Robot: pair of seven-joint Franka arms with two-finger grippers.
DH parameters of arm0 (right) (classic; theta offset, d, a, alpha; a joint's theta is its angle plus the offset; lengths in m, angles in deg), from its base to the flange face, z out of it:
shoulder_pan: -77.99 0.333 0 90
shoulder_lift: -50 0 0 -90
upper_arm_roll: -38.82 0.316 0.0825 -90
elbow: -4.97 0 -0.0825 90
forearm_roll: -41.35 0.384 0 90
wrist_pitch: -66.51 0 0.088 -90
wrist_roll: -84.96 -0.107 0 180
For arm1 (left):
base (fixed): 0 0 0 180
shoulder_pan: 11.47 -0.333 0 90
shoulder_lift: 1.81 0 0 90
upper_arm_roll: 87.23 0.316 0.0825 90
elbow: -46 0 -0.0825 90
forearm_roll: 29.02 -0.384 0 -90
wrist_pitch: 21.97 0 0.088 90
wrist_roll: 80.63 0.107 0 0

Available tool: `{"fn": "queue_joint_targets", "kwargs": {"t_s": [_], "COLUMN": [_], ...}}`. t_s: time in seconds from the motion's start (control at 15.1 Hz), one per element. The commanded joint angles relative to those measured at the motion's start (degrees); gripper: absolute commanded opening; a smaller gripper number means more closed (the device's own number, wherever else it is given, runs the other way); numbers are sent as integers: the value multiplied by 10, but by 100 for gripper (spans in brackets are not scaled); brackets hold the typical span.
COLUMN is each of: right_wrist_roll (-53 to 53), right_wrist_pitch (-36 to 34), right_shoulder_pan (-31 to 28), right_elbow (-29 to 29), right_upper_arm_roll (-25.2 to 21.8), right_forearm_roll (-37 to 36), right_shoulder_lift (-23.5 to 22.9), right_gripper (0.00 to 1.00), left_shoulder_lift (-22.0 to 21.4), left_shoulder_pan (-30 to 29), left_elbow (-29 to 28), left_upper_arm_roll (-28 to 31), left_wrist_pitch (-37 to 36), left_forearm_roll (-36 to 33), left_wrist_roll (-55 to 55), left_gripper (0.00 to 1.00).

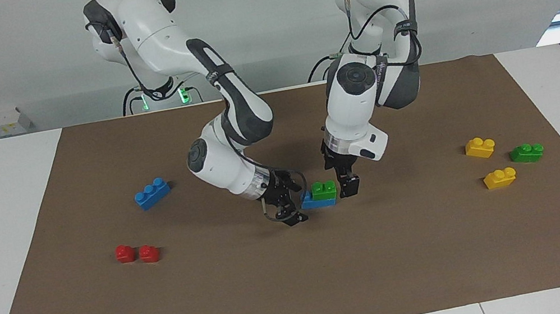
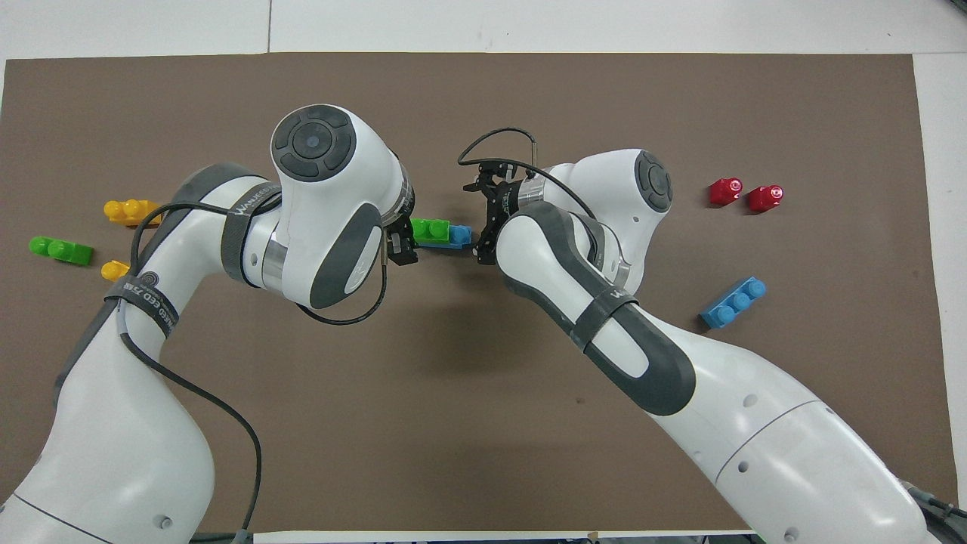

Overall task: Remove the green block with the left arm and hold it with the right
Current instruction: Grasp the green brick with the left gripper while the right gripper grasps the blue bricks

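The green block (image 1: 323,189) (image 2: 430,228), with two studs, sits on a blue brick (image 1: 316,202) (image 2: 456,236) at the middle of the brown mat. My left gripper (image 1: 348,184) (image 2: 400,246) is raised and open, right beside the green block on the side toward the left arm's end. My right gripper (image 1: 294,203) (image 2: 480,222) is open and tilted, close to the blue brick's end on the side toward the right arm's end. Its fingers are still short of that end. Neither gripper holds anything.
A lone blue three-stud brick (image 1: 152,193) and two red pieces (image 1: 124,253) (image 1: 149,253) lie toward the right arm's end. Two yellow bricks (image 1: 480,147) (image 1: 499,177) and a darker green brick (image 1: 527,152) lie toward the left arm's end. The brown mat (image 1: 302,289) covers the white table.
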Motion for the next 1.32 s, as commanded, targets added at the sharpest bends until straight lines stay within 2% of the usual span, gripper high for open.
{"fn": "queue_joint_targets", "kwargs": {"t_s": [0.0,1.06,1.26], "right_wrist_roll": [15,15,15], "right_wrist_pitch": [21,22,22], "right_shoulder_pan": [8,9,9], "right_elbow": [-2,-6,-7], "right_upper_arm_roll": [0,1,1], "right_forearm_roll": [17,17,17], "right_shoulder_lift": [-9,-26,-29], "right_gripper": [100,100,96], "left_shoulder_lift": [12,17,16], "left_shoulder_pan": [9,19,24], "left_elbow": [12,4,-3], "left_upper_arm_roll": [8,8,8], "left_wrist_pitch": [12,15,22], "left_forearm_roll": [0,-7,-7], "left_wrist_roll": [-16,-45,-47], "left_gripper": [100,100,100]}}
